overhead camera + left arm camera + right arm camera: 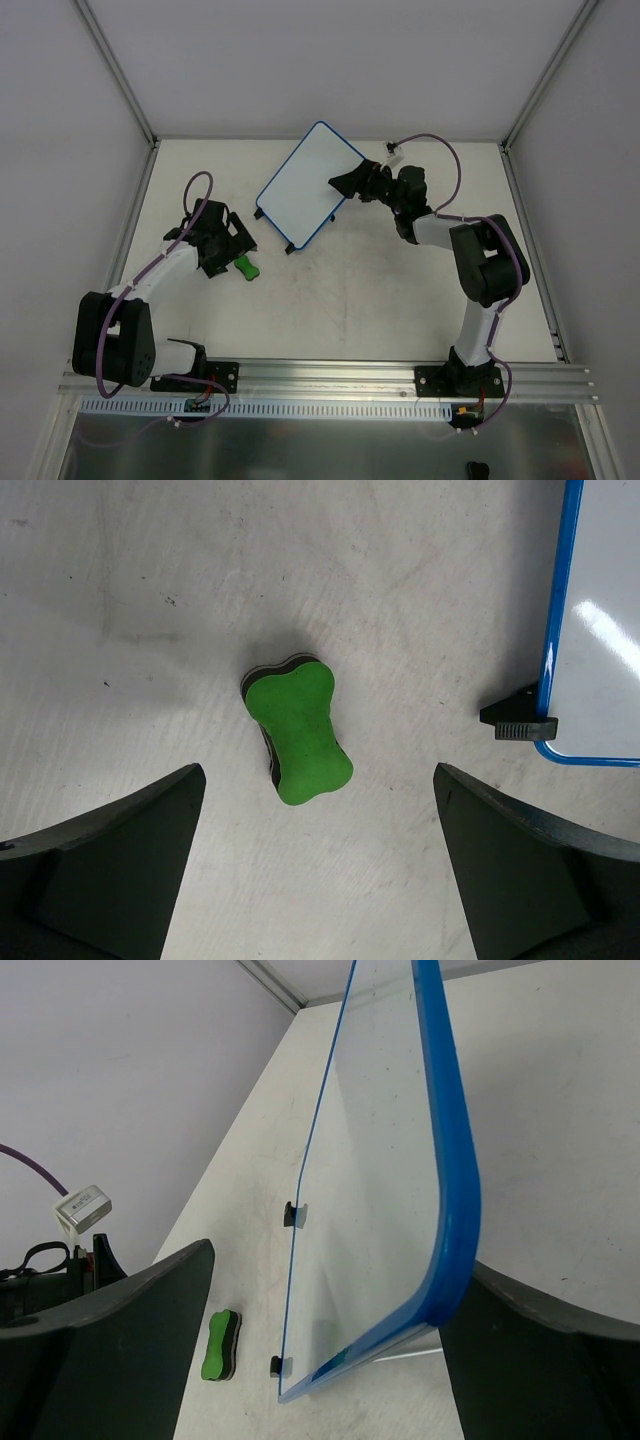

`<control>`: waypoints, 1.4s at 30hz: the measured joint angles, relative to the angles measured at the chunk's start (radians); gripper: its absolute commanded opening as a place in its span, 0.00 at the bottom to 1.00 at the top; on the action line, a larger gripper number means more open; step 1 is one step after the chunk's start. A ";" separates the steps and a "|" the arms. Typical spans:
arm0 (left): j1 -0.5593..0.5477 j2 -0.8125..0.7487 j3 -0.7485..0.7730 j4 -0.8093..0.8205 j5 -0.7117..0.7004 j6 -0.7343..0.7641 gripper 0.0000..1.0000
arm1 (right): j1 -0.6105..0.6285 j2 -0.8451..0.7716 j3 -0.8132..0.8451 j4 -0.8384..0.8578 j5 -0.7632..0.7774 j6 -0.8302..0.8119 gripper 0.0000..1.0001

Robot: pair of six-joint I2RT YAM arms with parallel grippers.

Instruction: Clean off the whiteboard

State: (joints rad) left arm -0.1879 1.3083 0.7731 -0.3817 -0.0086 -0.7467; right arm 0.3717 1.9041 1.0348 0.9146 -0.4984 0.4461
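The whiteboard (303, 187), white with a thin blue rim, lies at an angle in the middle of the table. I see no pen marks on it. My right gripper (345, 183) is open at the board's right edge. In the right wrist view the blue rim (452, 1160) stands between the wide jaws (340, 1260), close to the right finger. The green eraser block (247, 266) lies on the table left of the board. My left gripper (232, 247) is open just above it. In the left wrist view the eraser (298, 730) lies just ahead of the open fingers, untouched.
The board's near corner (600, 630) and one black foot (518, 723) lie right of the eraser. The eraser also shows in the right wrist view (221, 1344), beyond the board's far edge. White walls enclose the table at the back and on both sides.
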 measured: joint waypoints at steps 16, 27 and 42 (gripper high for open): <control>0.000 -0.100 -0.003 -0.003 0.004 0.021 0.99 | -0.051 -0.025 -0.182 0.195 -0.011 0.104 0.99; 0.000 -0.326 -0.068 -0.007 -0.078 0.045 0.99 | -0.050 -0.394 -0.408 0.181 0.007 0.064 0.99; 0.000 -0.671 -0.303 0.048 -0.102 0.106 0.99 | 0.065 -1.139 -0.661 -0.506 0.209 -0.172 0.99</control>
State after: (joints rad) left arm -0.1879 0.6369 0.4702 -0.3336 -0.1108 -0.6403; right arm 0.4366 0.7654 0.3737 0.4088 -0.2890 0.2737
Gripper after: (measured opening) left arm 0.990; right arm 0.989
